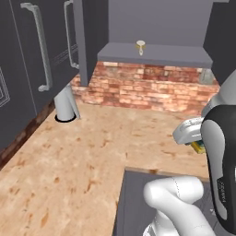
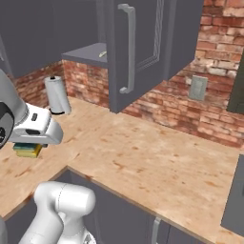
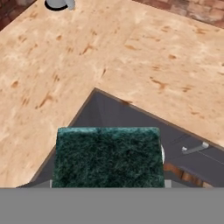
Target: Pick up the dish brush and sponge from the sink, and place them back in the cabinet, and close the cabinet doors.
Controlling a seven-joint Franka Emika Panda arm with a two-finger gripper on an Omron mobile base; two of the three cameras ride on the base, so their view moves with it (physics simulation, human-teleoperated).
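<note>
Hand view: we see the sponge [image 3: 108, 156] pinched in our pincer [image 3: 108, 183], green face up, long axis crosswise above the counter [image 3: 52, 65]

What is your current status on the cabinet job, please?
Pincer shut on sponge, above the counter. Dish brush already on cabinet shelf. Doors open; path looks clear.

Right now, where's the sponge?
The sponge hangs in the pincer above the counter; in the right base view it's at the left, near the paper towel roll.
</note>
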